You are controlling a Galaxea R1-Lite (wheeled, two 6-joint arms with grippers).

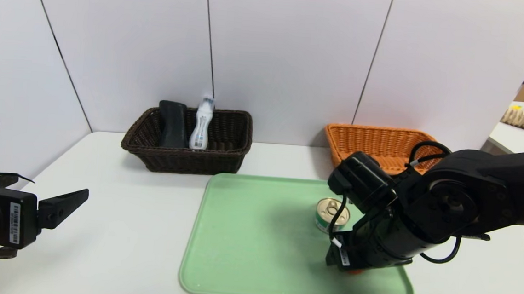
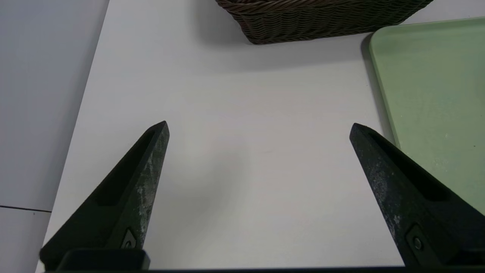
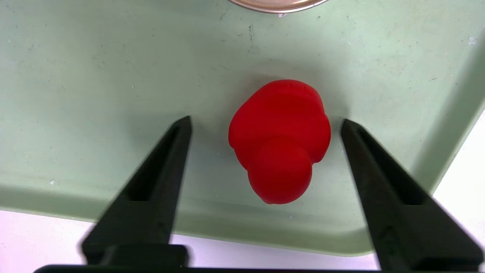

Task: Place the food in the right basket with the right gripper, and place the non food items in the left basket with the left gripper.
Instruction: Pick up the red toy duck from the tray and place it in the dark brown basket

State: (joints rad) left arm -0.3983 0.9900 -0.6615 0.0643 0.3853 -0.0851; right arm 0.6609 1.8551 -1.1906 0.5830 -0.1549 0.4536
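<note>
The food, a tin can (image 1: 331,215) with a gold pull-ring lid, stands on the green tray (image 1: 255,243); its rim (image 3: 278,3) shows in the right wrist view. Just nearer than it lies a small red lumpy object (image 3: 280,140). My right gripper (image 3: 266,122) is low over the tray with its fingers open on either side of the red object, a gap at each side. The left gripper (image 2: 259,127) hangs open over bare table at the left. The left basket (image 1: 187,160) holds a white bottle (image 1: 201,126) and a black case (image 1: 173,124). Nothing shows in the part of the right basket (image 1: 373,141) that my arm leaves uncovered.
The tray's near rim (image 3: 227,231) lies just in front of the red object. The white wall stands close behind both baskets. My right arm (image 1: 447,206) covers the right basket's front corner. The dark basket's corner (image 2: 322,19) and the tray's edge (image 2: 382,94) appear in the left wrist view.
</note>
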